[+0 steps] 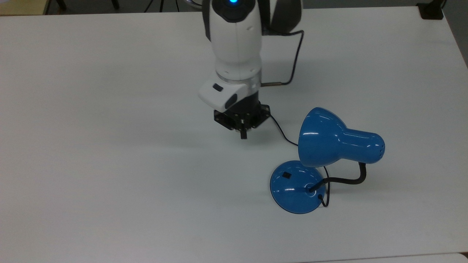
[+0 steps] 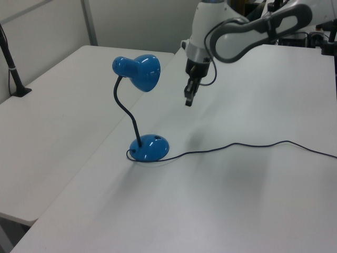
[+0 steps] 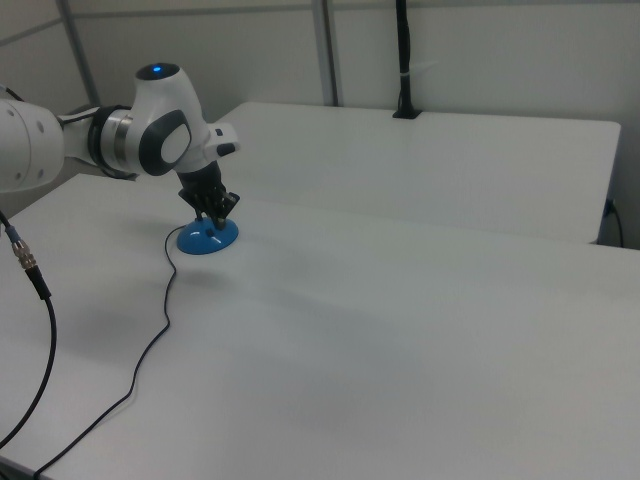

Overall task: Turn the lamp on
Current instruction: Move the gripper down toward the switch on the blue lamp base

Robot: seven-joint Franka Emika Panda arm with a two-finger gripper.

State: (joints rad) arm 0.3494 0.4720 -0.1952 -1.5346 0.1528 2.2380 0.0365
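The lamp [image 1: 321,160] stood on the white table [image 1: 109,164] toward the top view's lower right, its round blue base [image 1: 297,187] flat on the surface with a small black switch [image 1: 286,175] on the dome, the gooseneck [image 1: 347,179] curving up to the bell-shaped shade [image 1: 334,138]. Its thin cord [image 2: 253,146] trailed across the table. The gripper [image 1: 243,134] hung above the table, pointing down, up and to the top view's left of the base and apart from it, the jaws clenched together on nothing. In the left view the gripper [image 2: 188,100] was to the shade's [image 2: 138,70] right.
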